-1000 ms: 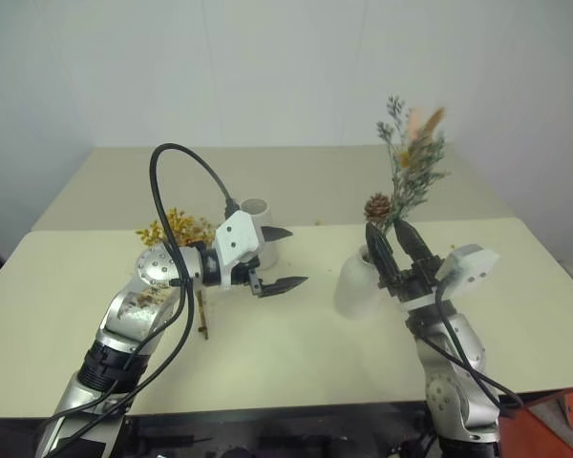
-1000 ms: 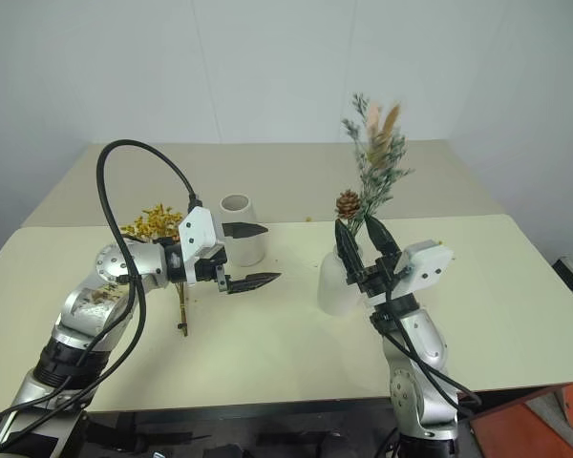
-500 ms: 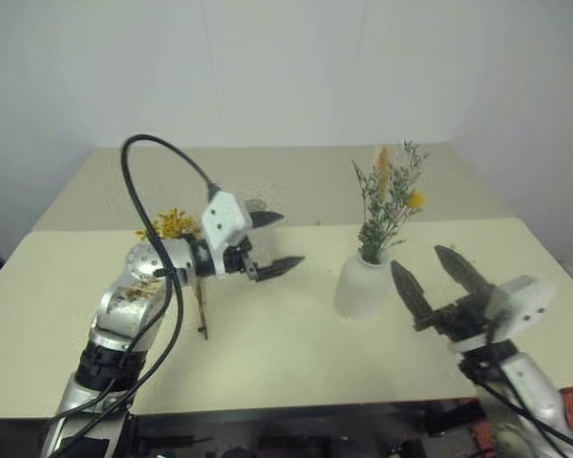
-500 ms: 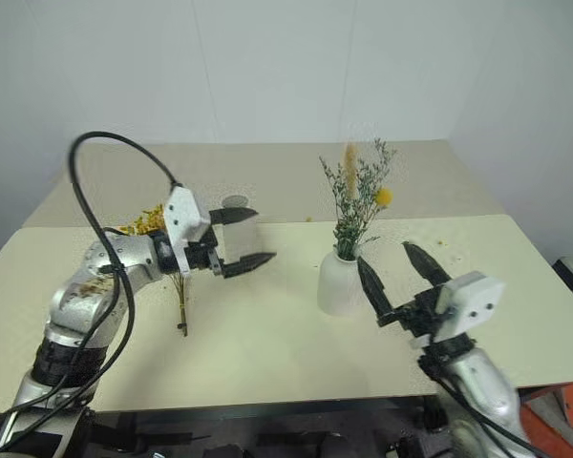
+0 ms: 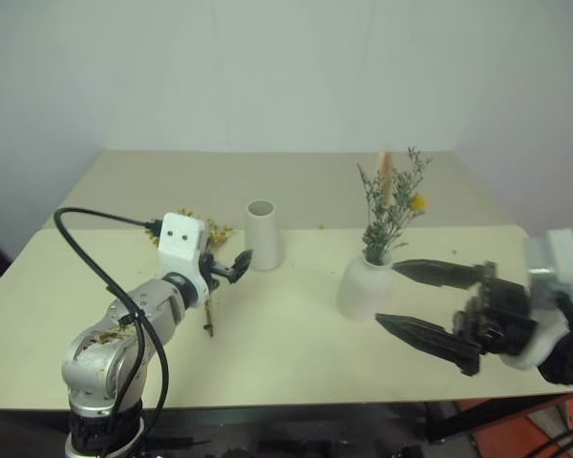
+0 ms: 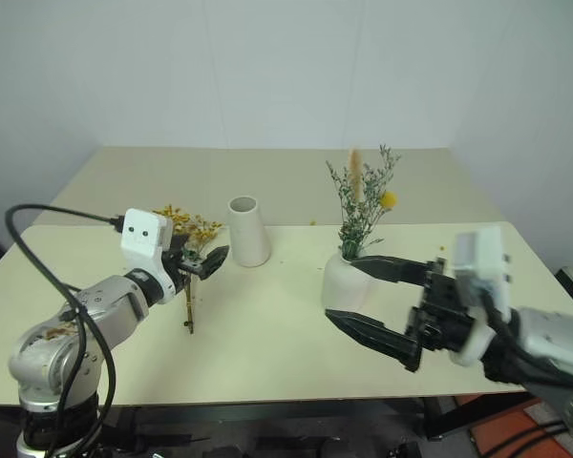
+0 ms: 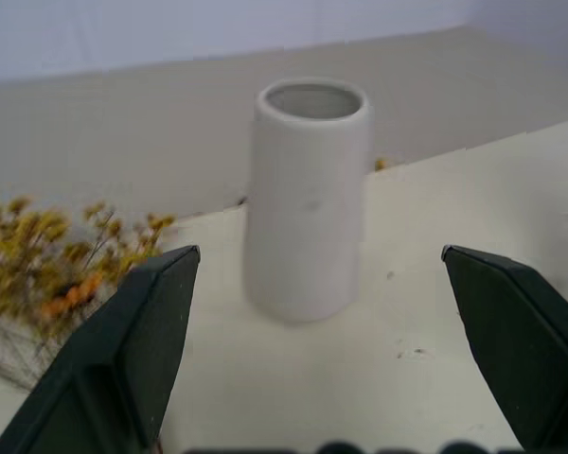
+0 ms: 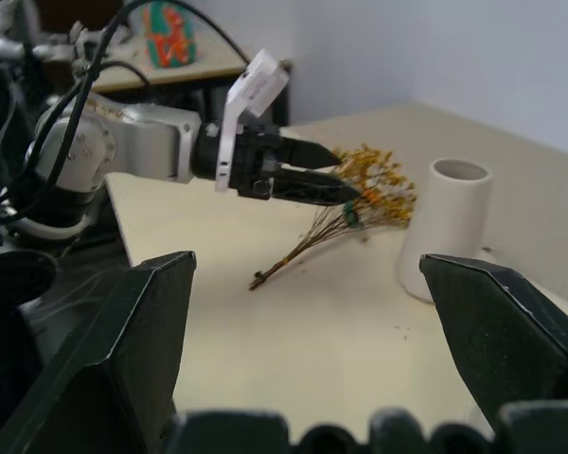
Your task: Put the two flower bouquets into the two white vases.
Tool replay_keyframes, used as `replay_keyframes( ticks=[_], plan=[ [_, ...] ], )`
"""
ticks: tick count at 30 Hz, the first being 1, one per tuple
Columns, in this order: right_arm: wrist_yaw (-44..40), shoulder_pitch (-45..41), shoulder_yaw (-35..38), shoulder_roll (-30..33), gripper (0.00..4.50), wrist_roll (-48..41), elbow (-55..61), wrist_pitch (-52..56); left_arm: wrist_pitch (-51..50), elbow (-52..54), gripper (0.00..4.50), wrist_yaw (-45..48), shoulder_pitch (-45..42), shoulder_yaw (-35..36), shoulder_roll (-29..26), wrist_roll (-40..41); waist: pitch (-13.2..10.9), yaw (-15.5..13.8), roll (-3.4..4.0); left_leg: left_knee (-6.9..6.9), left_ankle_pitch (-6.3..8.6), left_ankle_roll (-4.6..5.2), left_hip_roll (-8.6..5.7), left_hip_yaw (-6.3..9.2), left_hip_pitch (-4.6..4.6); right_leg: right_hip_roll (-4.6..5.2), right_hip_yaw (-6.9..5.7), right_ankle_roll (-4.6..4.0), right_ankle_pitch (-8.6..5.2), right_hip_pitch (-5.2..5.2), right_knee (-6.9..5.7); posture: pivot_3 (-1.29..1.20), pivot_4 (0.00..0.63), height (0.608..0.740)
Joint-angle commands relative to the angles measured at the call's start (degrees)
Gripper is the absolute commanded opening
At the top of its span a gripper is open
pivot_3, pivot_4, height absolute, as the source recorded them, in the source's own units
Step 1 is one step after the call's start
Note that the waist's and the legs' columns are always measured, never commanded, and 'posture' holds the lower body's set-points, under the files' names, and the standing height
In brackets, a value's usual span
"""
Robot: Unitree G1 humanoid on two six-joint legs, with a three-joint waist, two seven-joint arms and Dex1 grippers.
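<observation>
R arm (image 6: 393, 307) pulled back off squat vase (image 6: 342, 281); beige table (image 6: 267, 334).

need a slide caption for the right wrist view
Open left gripper over the yellow bouquet beside the empty tall vase.

Two pale tables against a plain wall

The near cream table (image 5: 296, 353) meets a beige table (image 5: 296, 176) behind it along a straight seam; a white wall (image 5: 267, 67) rises beyond; an orange-and-green object (image 8: 170, 33) sits on a distant surface.

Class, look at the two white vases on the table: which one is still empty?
The tall slim tapered white vase is empty, its mouth open. The squat rounded white vase already holds the grey-green bouquet.
</observation>
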State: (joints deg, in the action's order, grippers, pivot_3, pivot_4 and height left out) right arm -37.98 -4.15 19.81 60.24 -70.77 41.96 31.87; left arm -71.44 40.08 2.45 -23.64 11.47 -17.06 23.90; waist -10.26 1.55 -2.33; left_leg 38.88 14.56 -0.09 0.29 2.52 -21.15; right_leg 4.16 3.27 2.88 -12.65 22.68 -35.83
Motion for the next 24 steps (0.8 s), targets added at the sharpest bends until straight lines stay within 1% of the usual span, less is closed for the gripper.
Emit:
replay_keyframes(
  ticks=[1, 4, 6, 8, 10, 12, 15, 18, 22, 24],
  plan=[
    [-5.82, -8.99, -9.31, 0.41, 4.46, 5.34, -4.35, 2.44, -11.93, 7.49, 4.5, -9.35, -1.74, -0.3, 4.76, -5.26, -0.02, -0.16, -0.05, -0.02, 0.0, 0.0, -0.01, 0.01, -0.03, 0.0, -0.01, 0.0, 0.01, 0.02, 0.04, 0.0, 0.15, 0.74],
    [-9.46, -16.48, -16.77, -1.42, 4.46, 9.8, -8.35, 4.64, -19.61, 10.53, 4.5, -13.64, -4.02, -0.12, 9.77, -9.01, -0.01, -0.65, -0.04, -0.06, 0.01, -0.01, -0.03, 0.03, -0.24, 0.0, 0.0, -0.1, 0.02, 0.31, 0.0, 0.0, 0.15, 0.74],
    [-11.08, -20.0, -20.57, -3.31, 4.46, 12.9, -10.41, 5.31, -20.96, 10.91, 4.5, -15.83, -4.41, -0.49, 11.62, -11.12, -0.01, -0.86, -0.05, -0.03, 0.0, -0.01, -0.09, 0.06, -0.49, 0.06, -0.02, -0.45, 0.24, 0.54, -0.03, 0.0, 0.15, 0.74],
    [-12.42, -23.11, -24.01, -5.73, 4.46, 16.14, -12.27, 5.7, -21.06, 10.24, 4.5, -18.18, -4.49, -0.58, 13.2, -13.42, -0.01, -0.98, -0.04, -0.04, 0.0, -0.01, -0.15, 0.09, -0.54, 0.13, -0.05, -0.47, 0.25, 0.57, -0.02, 0.0, 0.15, 0.74],
    [-13.21, -25.62, -26.63, -8.28, 4.46, 18.73, -14.16, 6.12, -21.06, 9.39, 4.5, -19.07, -4.15, -0.7, 13.3, -14.94, -0.02, -0.94, -0.05, -0.02, 0.0, -0.02, -0.19, 0.12, -0.6, 0.18, -0.09, -0.46, 0.26, 0.59, -0.01, 0.0, 0.15, 0.74],
    [-13.81, -27.24, -28.86, -10.43, 4.46, 21.82, -15.73, 5.91, -21.06, 7.88, 4.5, -18.49, -3.54, -0.46, 12.18, -15.74, -0.02, -0.9, -0.05, -0.02, 0.0, -0.02, -0.23, 0.13, -0.59, 0.22, -0.1, -0.45, 0.27, 0.58, -0.02, 0.0, 0.15, 0.74],
    [-13.78, -28.57, -30.75, -13.24, 4.46, 25.68, -17.03, 5.8, -21.06, 5.55, 4.5, -16.87, -3.93, 1.22, 11.01, -16.67, -0.01, -0.92, -0.04, -0.02, 0.0, -0.02, -0.23, 0.16, -0.59, 0.21, -0.14, -0.45, 0.26, 0.58, -0.02, 0.0, 0.15, 0.74],
    [-12.59, -28.69, -31.36, -15.55, 4.46, 28.06, -17.03, 6.38, -21.06, 0.94, 4.5, -14.76, -6.28, 2.95, 10.05, -16.87, -0.01, -0.91, -0.04, -0.02, 0.0, -0.02, -0.24, 0.2, -0.62, 0.23, -0.17, -0.45, 0.26, 0.62, -0.02, 0.0, 0.15, 0.74],
    [-11.22, -27.81, -30.87, -17.08, 4.46, 30.07, -16.33, 7.32, -20.35, -2.34, 4.5, -12.3, -7.71, 1.56, 9.4, -17.0, -0.01, -0.88, -0.03, -0.02, -0.02, -0.06, -0.28, 0.26, -0.66, 0.27, -0.24, -0.45, 0.27, 0.63, -0.03, 0.0, 0.15, 0.74],
    [-10.46, -27.0, -30.09, -17.17, 4.46, 30.48, -15.66, 7.94, -18.17, -5.24, 4.5, -11.2, -8.05, 0.54, 9.32, -17.03, -0.01, -0.92, -0.03, -0.02, -0.02, -0.06, -0.28, 0.28, -0.7, 0.27, -0.26, -0.45, 0.27, 0.66, -0.02, 0.0, 0.15, 0.74]
  ],
)
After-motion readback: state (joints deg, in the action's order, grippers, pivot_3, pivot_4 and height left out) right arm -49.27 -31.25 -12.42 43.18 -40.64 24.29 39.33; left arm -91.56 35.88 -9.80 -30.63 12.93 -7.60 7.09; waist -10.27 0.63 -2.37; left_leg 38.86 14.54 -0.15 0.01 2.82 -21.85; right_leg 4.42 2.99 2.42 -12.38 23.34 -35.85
